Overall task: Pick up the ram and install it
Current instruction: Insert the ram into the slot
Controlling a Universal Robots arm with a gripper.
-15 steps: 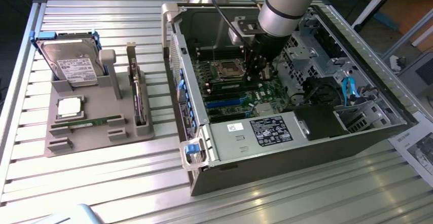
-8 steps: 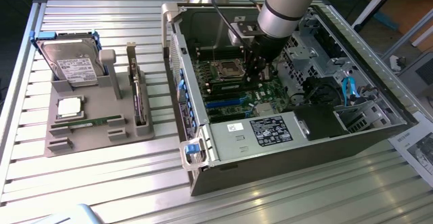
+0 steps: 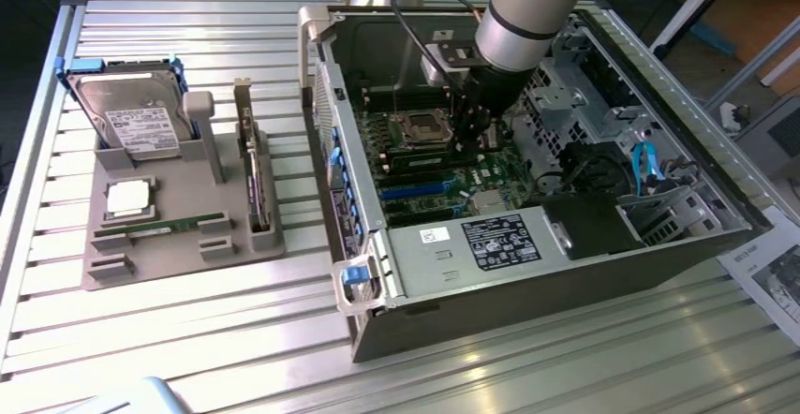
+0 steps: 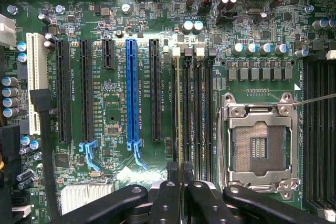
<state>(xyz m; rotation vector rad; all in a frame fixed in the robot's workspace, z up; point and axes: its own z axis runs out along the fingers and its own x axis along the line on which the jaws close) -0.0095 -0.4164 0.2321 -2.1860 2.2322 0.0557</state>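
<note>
The ram [image 4: 180, 108] shows edge-on as a thin, pale green strip standing in one of the black memory slots [image 4: 195, 108] beside the empty silver processor socket [image 4: 258, 140]. My gripper [image 4: 180, 169] is shut on the ram's near end, with one black fingertip [image 4: 172, 170] pressed against each side. In the exterior view the gripper [image 3: 470, 140] reaches straight down into the open computer case [image 3: 375, 273], over the green motherboard [image 3: 432, 184] next to the processor socket [image 3: 422, 128].
A grey fixture [image 3: 175, 250] on the exterior view's left holds a hard drive [image 3: 135, 119], a square silver chip [image 3: 129, 199], another green stick [image 3: 156, 230] and a dark card [image 3: 257, 184]. Case walls, drive cages [image 3: 587, 105] and blue cables [image 3: 644, 166] crowd the arm.
</note>
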